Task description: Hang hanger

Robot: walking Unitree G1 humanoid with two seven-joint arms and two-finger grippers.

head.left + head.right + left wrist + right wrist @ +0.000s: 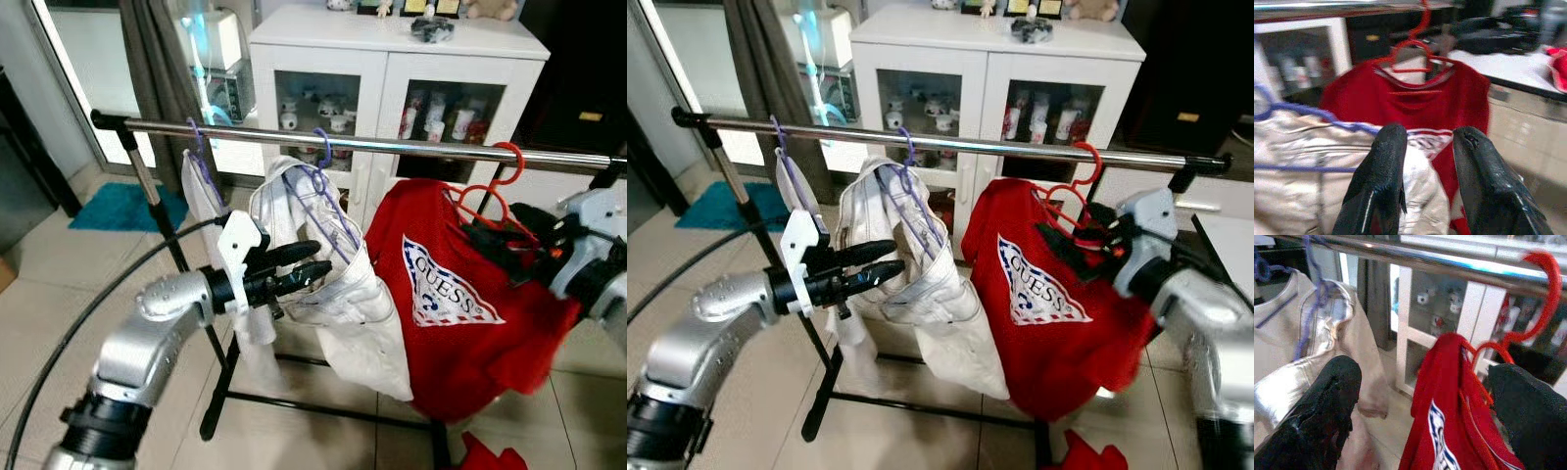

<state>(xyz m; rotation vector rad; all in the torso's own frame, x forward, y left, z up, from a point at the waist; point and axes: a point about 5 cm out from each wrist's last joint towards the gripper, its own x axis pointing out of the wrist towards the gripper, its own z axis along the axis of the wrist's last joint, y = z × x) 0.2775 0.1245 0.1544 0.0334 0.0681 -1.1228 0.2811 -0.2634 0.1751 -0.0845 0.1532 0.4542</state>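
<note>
A red hanger (495,186) carries a red T-shirt (460,313) with a white logo. Its hook (1542,289) curls over the steel rail (411,147) near the rail's right end. My right gripper (485,233) reaches in from the right at the hanger's shoulder. It is open, with the hanger's neck and the shirt collar between its spread fingers (1327,416). My left gripper (321,257) is also open and holds nothing. It points at a white jacket (333,284) that hangs on a purple hanger (323,176) at mid rail.
Another purple hanger (201,162) with a pale garment hangs near the rail's left end. A white glass-door cabinet (392,59) stands behind the rack. A red cloth (490,455) lies on the tile floor by the rack's foot. A black cable (78,323) arcs at the left.
</note>
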